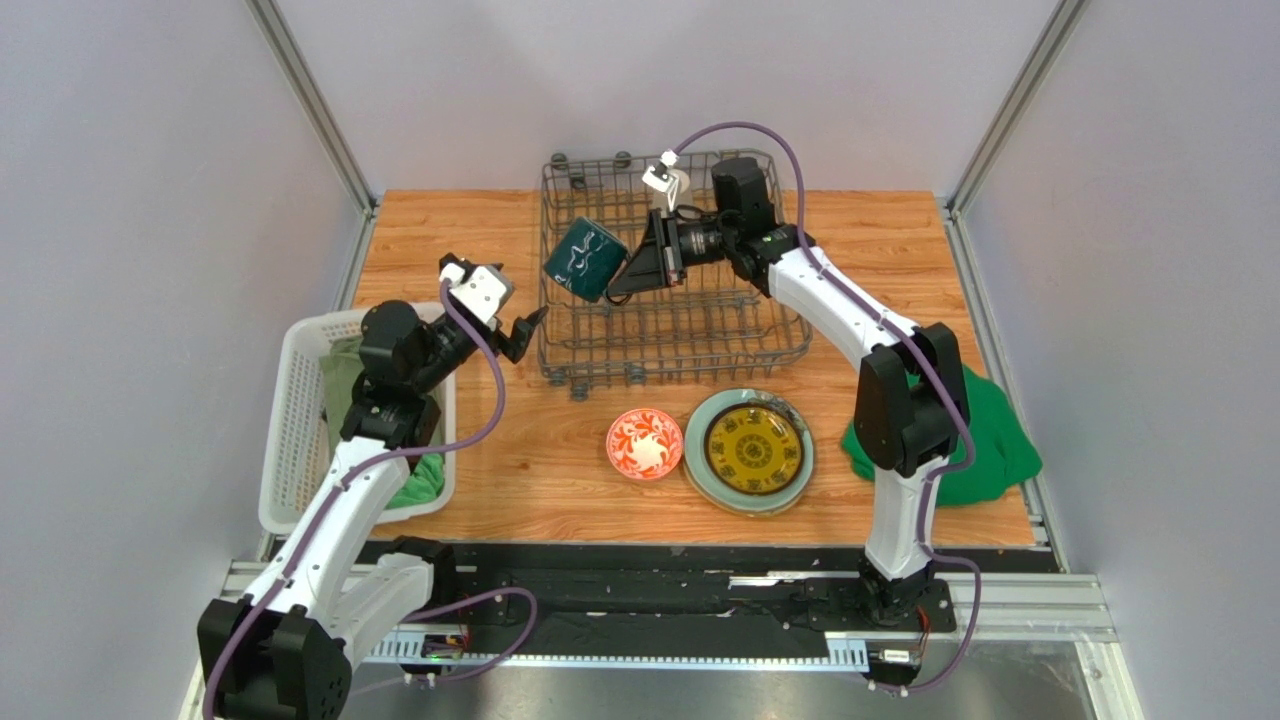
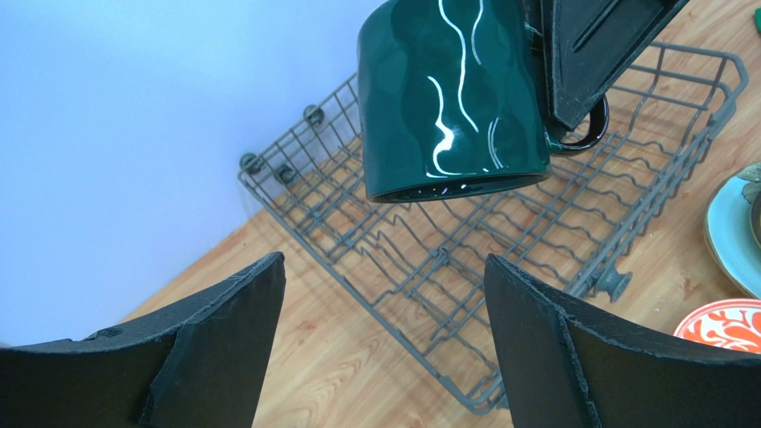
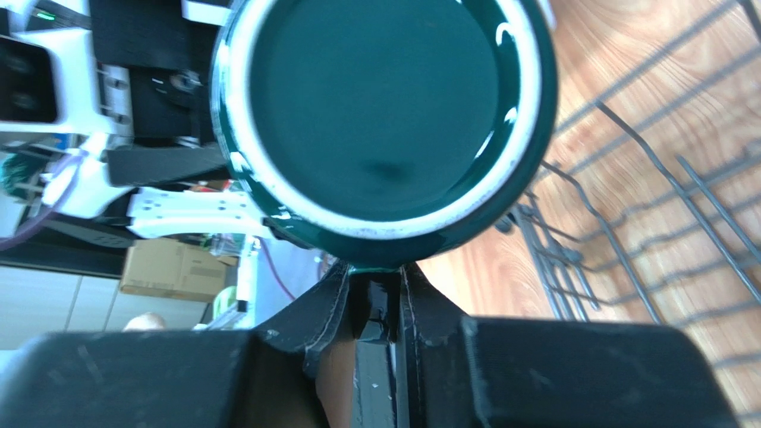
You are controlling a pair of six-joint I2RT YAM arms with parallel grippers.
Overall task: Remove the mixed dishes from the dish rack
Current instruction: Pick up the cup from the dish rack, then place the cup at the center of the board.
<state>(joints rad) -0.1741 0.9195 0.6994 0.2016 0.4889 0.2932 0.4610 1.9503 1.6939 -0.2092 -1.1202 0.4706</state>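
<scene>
Holding the mug point(image 1: 586, 258) by its handle, our right gripper point(image 1: 637, 270) has its jaws drawn nearly together on that thin loop. The mug hangs tilted above the left part of the rack point(image 1: 691, 369), clear of the tines. Our left gripper point(image 1: 526, 333) hovers just outside the rack's left side, jaws spread wide with nothing between them; in its wrist view the mug sits above and beyond the gap. On the table point(image 1: 511, 480) in front of the rack lie the bowl point(image 1: 645, 444) and, just beside it to the right, the yellow plate point(image 1: 753, 447) resting on the green plate point(image 1: 700, 468). A white basket point(image 1: 286, 450) stands at the table's left edge, and a green cloth point(image 1: 992, 435) lies at the right, beside our right arm.
</scene>
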